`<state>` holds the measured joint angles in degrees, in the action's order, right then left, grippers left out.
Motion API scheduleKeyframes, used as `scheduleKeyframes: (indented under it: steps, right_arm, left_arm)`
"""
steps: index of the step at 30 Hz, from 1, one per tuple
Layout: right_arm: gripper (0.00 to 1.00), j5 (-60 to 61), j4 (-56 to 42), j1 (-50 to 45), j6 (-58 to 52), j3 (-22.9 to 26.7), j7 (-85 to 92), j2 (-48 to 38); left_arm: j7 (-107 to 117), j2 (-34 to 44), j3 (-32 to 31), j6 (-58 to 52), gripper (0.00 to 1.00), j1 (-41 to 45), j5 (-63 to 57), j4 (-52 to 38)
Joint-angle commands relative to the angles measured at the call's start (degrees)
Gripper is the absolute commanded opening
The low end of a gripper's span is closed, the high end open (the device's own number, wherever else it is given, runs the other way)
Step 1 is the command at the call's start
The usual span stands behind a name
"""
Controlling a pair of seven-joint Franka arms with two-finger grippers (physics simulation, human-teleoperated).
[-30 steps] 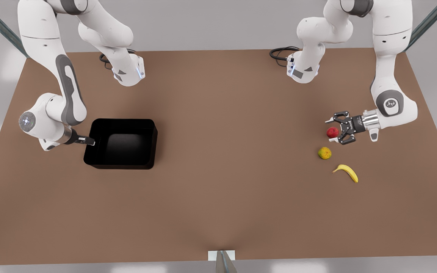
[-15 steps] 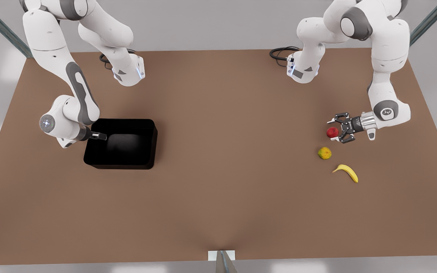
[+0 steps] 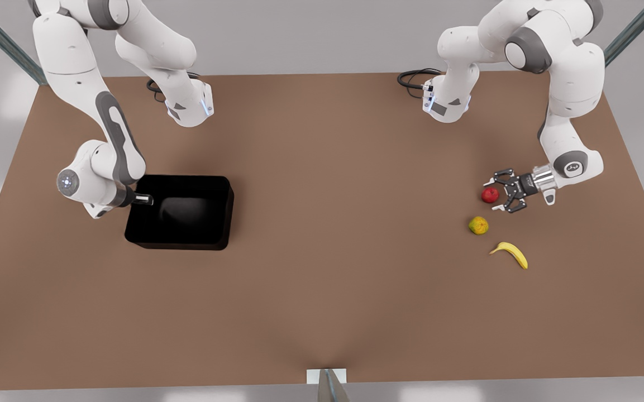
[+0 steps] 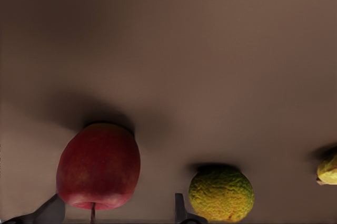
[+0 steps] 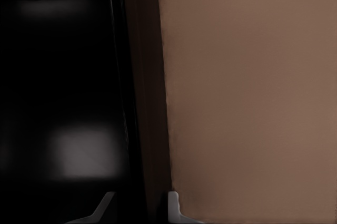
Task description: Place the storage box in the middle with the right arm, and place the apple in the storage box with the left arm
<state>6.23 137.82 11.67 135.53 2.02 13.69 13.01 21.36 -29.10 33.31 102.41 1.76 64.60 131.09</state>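
The right gripper [image 3: 146,199] is seen at the storage box [image 3: 179,212], on the front view's left. Its fingers [image 5: 175,205] are set narrow, straddling the box's near wall [image 5: 126,103], one finger inside and one outside; whether the wall is actually pinched cannot be told. The box sits flat on the brown table [image 3: 322,290], well towards the front view's left and apart from the table's middle. Its glossy black floor [image 5: 58,103] carries a pale reflection.

The left gripper [image 3: 499,193] is found on the front view's right, lying low and level over the table, fingers spread wide. The apple [image 3: 490,195] rests on the table between the open fingertips [image 4: 52,211], stem end turned towards the wrist camera; no contact with the fingers is visible. Just beside the apple, nearer the front camera, a yellow-green round fruit [image 3: 478,225] is noted, and beyond that a banana [image 3: 511,253]. All three fruits lie apart from one another and well apart from the box.
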Motion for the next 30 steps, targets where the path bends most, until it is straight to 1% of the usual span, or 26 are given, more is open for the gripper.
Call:
scheduleKeyframes:
  steps: [1,8,10,12,14,16,17,19,20,21,22,24,29,30]
  right_arm:
    - [0.21,0.0,0.0,0.0,0.0,0.0,0.0,0.0]
    - [0.21,2.1,-1.0,-0.2,-3.6,-0.8,2.0,-1.7]
    - [0.21,2.4,-1.4,-0.1,-3.6,-1.4,4.8,-1.8]
    - [0.21,6.3,-1.7,-0.1,-3.3,-1.3,10.7,-1.8]
    - [0.21,6.4,-3.0,-0.3,-3.5,-2.2,11.6,-1.8]
    - [0.21,6.5,-7.3,-0.3,-5.3,-7.7,10.7,-1.1]
    - [0.21,6.6,-12.1,-0.3,-9.4,-10.8,10.0,0.2]
    - [0.21,6.4,-19.0,-0.3,-11.3,-16.8,8.5,4.5]
    - [0.21,6.2,-22.2,-4.4,-11.3,-17.2,5.4,6.4]
    - [0.21,6.2,-25.8,-9.6,-11.3,-17.2,0.8,8.4]
    - [0.21,6.2,-29.0,-13.2,-11.3,-17.2,-2.1,10.6]
    - [0.21,5.4,-36.8,-20.3,-11.3,-17.2,-9.2,16.1]
    - [0.21,5.3,-53.6,-30.2,-10.2,-17.1,-14.9,28.8]
    - [0.21,4.6,-55.1,-31.0,-10.2,-17.1,-14.7,29.9]
  left_arm:
    - [0.0,0.0,0.0,0.0,1.0,0.0,0.4,0.0]
    - [-0.2,-0.9,-1.2,0.0,1.0,0.1,0.5,0.3]
    - [-0.1,-0.9,-1.2,-0.1,1.0,0.2,0.5,0.3]
    - [-0.4,-0.9,-1.2,-0.1,1.0,0.3,0.4,0.7]
    - [-1.6,-2.0,-1.1,0.5,1.0,0.3,0.4,0.6]
    - [-2.5,-3.2,-1.1,0.5,1.0,0.2,1.1,0.5]
    - [-3.3,-3.6,-1.1,0.3,1.0,0.2,1.4,0.4]
    - [-3.4,-3.6,-1.0,0.2,1.0,0.2,1.6,0.4]
    - [-3.4,-3.7,-1.0,0.2,1.0,0.2,1.8,0.4]
    - [-3.3,-3.7,-1.0,0.2,0.9,0.2,1.8,0.4]
    - [-3.3,-3.7,-1.0,0.1,0.74,0.2,1.8,0.4]
    - [-3.3,-4.2,-0.9,0.5,0.73,0.1,2.1,0.4]
    - [-3.3,-4.5,-0.6,0.4,0.73,0.0,2.1,0.3]
    - [-3.1,-4.4,-0.5,0.2,0.6,0.0,2.1,0.3]
